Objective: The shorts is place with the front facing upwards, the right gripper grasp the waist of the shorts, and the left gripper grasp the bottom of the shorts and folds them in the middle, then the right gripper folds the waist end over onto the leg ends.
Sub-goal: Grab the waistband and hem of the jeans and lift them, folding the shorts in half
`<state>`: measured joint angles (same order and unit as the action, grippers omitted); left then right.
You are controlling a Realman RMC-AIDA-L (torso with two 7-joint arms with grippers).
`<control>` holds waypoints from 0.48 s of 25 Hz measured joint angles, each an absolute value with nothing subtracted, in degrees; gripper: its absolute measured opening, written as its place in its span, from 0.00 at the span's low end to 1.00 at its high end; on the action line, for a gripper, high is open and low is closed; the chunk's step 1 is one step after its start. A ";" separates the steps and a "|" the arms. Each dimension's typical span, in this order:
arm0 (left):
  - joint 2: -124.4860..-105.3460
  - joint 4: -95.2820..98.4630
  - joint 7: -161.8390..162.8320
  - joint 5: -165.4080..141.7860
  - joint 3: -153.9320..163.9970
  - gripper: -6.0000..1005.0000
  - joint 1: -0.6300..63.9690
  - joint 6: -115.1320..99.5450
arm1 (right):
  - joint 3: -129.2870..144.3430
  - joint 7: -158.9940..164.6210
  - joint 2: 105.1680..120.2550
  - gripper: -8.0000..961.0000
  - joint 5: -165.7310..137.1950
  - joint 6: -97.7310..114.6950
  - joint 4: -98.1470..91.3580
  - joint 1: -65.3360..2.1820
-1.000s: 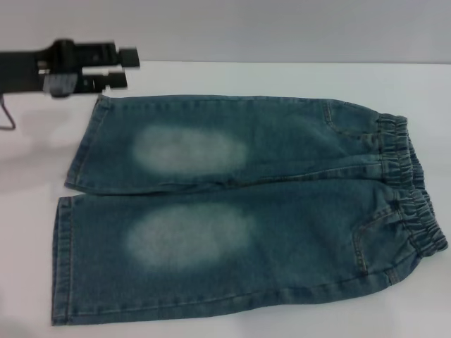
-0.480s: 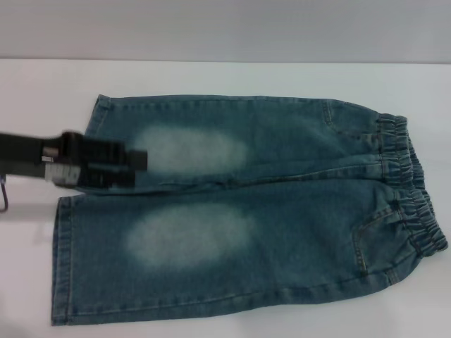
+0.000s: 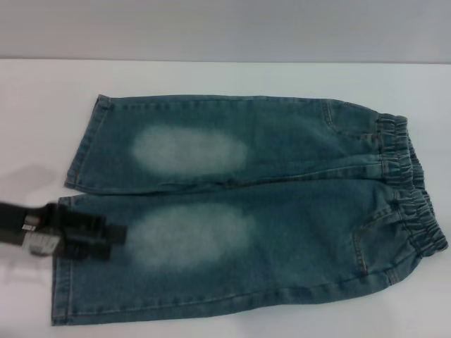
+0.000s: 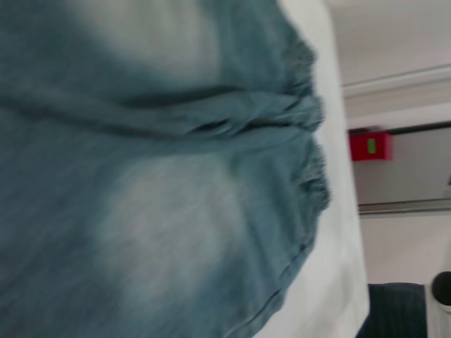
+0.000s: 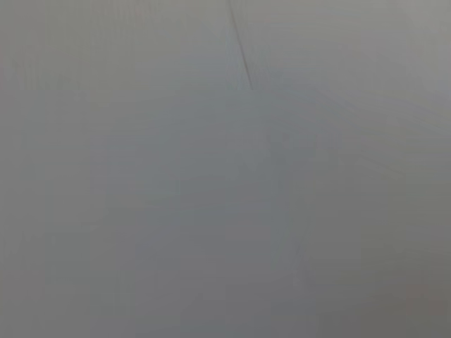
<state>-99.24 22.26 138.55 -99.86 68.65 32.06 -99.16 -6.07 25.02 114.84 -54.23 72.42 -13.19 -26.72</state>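
The shorts [image 3: 246,211] lie flat and face up on the white counter [image 3: 42,105], with the waist of the shorts [image 3: 412,190] toward the robot's right and the leg ends [image 3: 67,246] toward its left. The left gripper [image 3: 106,239] reaches in from the left edge over the nearer leg's hem, beside its pale faded patch; its jaws are open and holding no cloth. The right gripper is out of sight.

— Work surface? — White table [image 3: 225,77], grey wall [image 3: 225,28] behind it.
— Beyond the table's edge? — One red box [image 4: 369,146] with a green mark; a dark ribbed object [image 4: 394,310].
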 joint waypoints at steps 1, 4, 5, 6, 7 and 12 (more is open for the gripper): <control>-99.16 22.13 138.62 -100.05 68.62 0.71 31.80 -99.10 | -6.07 24.99 114.79 0.49 -54.23 72.28 -13.19 -26.85; -98.93 21.81 139.01 -100.86 68.57 0.71 30.50 -98.94 | -6.06 24.96 114.64 0.49 -54.23 72.09 -13.19 -27.00; -98.85 21.74 139.23 -101.21 68.56 0.71 29.86 -98.88 | -6.07 24.96 114.59 0.49 -54.23 72.06 -13.18 -27.05; -98.81 21.72 139.38 -101.35 68.55 0.71 29.57 -98.85 | -6.07 24.95 114.52 0.49 -54.23 72.04 -13.18 -27.10; -98.74 21.66 139.74 -101.67 68.55 0.71 28.87 -98.84 | -6.07 24.96 114.47 0.49 -54.23 71.99 -13.19 -27.17; -98.50 21.59 140.30 -102.56 68.54 0.71 27.54 -98.79 | -6.06 24.87 114.09 0.49 -54.23 70.37 -13.19 -27.86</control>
